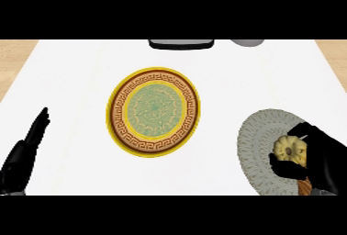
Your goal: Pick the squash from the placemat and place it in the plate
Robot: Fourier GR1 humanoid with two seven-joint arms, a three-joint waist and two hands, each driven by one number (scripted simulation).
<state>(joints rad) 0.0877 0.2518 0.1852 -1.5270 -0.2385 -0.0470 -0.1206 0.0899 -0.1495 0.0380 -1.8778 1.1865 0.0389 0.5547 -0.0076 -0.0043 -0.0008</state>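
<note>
A pale yellow ribbed squash [291, 149] lies on the round grey patterned placemat [261, 142] at the lower right of the head view. My right hand [322, 158] is curled round the squash, with its thumb below it and fingers above and behind. The plate [153, 111], yellow-rimmed with a brown key border and a green centre, sits in the middle of the white counter, to the left of the placemat, with nothing on it. My left hand [27, 149] rests open at the lower left edge, fingers pointing up.
A pale grey object [181, 44] with a black lower edge and a grey rounded object [247, 42] sit at the counter's far edge. Wooden floor shows past the counter's left and right sides.
</note>
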